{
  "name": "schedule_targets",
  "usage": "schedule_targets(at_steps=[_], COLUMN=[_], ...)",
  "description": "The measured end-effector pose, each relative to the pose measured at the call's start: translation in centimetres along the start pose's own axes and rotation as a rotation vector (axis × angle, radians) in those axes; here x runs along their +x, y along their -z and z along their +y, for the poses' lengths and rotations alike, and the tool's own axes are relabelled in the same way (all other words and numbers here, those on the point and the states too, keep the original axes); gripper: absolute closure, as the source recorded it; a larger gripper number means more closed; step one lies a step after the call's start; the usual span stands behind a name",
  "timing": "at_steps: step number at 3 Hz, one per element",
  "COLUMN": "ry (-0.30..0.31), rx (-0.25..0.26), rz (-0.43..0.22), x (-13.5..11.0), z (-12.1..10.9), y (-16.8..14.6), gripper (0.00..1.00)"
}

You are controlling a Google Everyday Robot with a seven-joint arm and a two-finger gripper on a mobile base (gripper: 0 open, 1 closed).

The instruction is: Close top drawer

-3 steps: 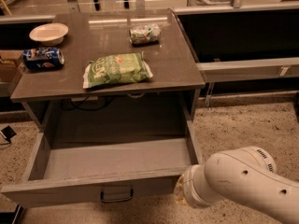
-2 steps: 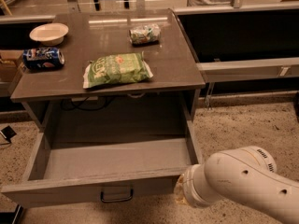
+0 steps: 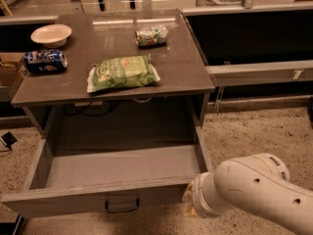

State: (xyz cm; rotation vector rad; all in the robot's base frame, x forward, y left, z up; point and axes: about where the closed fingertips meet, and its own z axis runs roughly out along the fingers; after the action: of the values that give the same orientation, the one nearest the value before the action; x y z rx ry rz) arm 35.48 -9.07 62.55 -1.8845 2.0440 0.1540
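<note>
The top drawer [image 3: 93, 199] is pulled far out of the grey cabinet. It is wide, shallow and empty inside. Its flat front faces me low in the view, with a small dark wire handle [image 3: 122, 205] at the centre. My white arm [image 3: 254, 192] comes in from the bottom right. The gripper [image 3: 188, 205] is at the arm's end, right by the right end of the drawer front, and is mostly hidden behind the wrist.
On the cabinet top [image 3: 181, 77] lie a green chip bag [image 3: 122, 72], a small green crushed can [image 3: 151, 35], a blue soda can [image 3: 45, 61] on its side and a white bowl [image 3: 51, 34]. A low dark shelf unit [image 3: 254, 67] stands to the right. The floor [image 3: 264, 131] is speckled.
</note>
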Motion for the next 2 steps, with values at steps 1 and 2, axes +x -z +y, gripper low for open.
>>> schedule_targets(at_steps=[1,2], ry=[0.0,0.0], rx=[0.0,0.0], rz=[0.0,0.0], x=[0.0,0.0], z=[0.0,0.0], y=[0.0,0.0], gripper=[0.04,0.0])
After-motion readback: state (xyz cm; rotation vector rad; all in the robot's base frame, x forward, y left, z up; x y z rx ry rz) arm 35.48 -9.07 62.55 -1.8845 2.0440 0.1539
